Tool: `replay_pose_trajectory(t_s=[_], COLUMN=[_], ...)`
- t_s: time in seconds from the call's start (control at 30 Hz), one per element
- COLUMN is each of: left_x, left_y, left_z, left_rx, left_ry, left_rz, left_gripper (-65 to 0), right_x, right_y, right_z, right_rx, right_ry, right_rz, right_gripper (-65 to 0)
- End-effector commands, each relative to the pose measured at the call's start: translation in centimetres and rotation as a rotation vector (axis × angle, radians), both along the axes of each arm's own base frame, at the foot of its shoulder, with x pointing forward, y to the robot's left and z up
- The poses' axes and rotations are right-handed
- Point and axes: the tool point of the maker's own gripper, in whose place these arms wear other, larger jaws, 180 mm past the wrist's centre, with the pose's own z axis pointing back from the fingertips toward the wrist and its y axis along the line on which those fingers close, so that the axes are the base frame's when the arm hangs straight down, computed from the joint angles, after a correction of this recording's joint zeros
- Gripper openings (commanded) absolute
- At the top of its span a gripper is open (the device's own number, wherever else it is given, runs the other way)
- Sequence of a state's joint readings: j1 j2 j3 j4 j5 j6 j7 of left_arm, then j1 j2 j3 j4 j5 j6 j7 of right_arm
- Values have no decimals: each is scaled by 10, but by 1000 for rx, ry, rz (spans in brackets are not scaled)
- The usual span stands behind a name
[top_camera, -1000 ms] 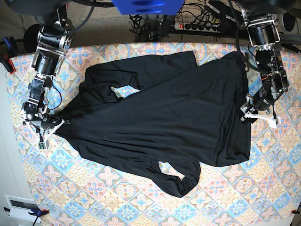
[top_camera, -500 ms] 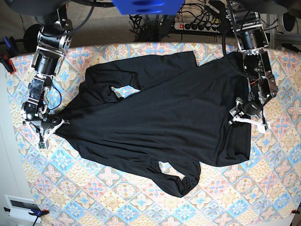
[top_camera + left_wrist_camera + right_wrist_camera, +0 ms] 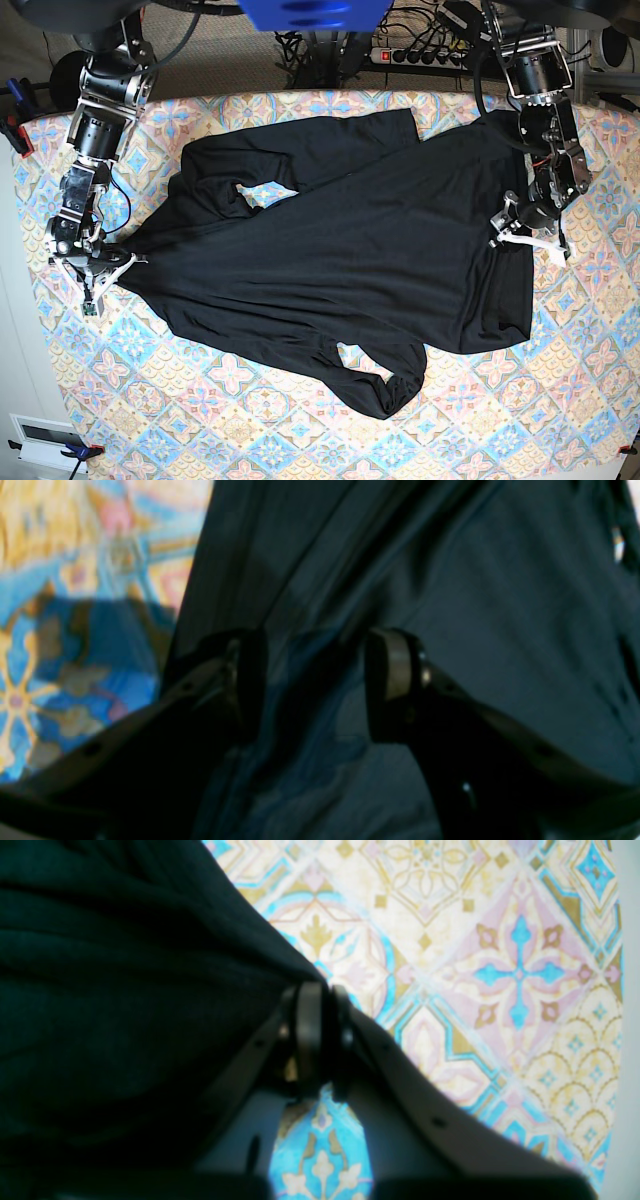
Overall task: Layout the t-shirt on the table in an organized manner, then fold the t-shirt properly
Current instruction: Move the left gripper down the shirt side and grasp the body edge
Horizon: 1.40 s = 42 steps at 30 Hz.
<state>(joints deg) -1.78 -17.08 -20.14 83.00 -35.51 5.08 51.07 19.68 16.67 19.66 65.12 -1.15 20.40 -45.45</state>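
Under the left wrist camera, the left pincer (image 3: 312, 680) stands with its jaws apart, and between them lies only the dark fabric of the t-shirt (image 3: 450, 605). Nothing is clamped there. Long folds run up the cloth, and the fingertips (image 3: 395, 667) sit low over it; whether they touch it I cannot tell. At the left of this view a bare part of the surface (image 3: 60, 580) shows its blue, pink and cream pattern.

From the right wrist camera, the right pincer (image 3: 320, 1035) has its jaws together on a pointed corner of the t-shirt (image 3: 125, 990), which fills the left half of the view. The patterned surface (image 3: 475, 965) fills the right half.

Seen from the base camera, the t-shirt (image 3: 350, 240) lies spread over the middle of the surface (image 3: 300, 430), with one sleeve folded near the far edge and another curled at the near side. The right pincer (image 3: 105, 268) holds the stretched corner at the view's left. The left pincer (image 3: 522, 232) is over the garment's edge at the view's right.
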Motion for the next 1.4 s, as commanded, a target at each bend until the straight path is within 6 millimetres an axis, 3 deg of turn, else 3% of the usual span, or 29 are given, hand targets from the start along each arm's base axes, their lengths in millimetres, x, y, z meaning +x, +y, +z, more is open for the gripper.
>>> replay_pose_trajectory(t_s=[0.0, 1.37], left_x=[14, 12], left_y=[6, 2], left_z=[18, 15], left_rx=[19, 17], left_ry=[-61, -46], left_rz=[1, -10], left_gripper=[-347, -348], right_x=[14, 15], right_y=[-9, 1], right_z=[22, 17], right_rx=[-19, -1], right_ry=[-63, -60], right_rz=[-6, 1], right_gripper=[-650, -650])
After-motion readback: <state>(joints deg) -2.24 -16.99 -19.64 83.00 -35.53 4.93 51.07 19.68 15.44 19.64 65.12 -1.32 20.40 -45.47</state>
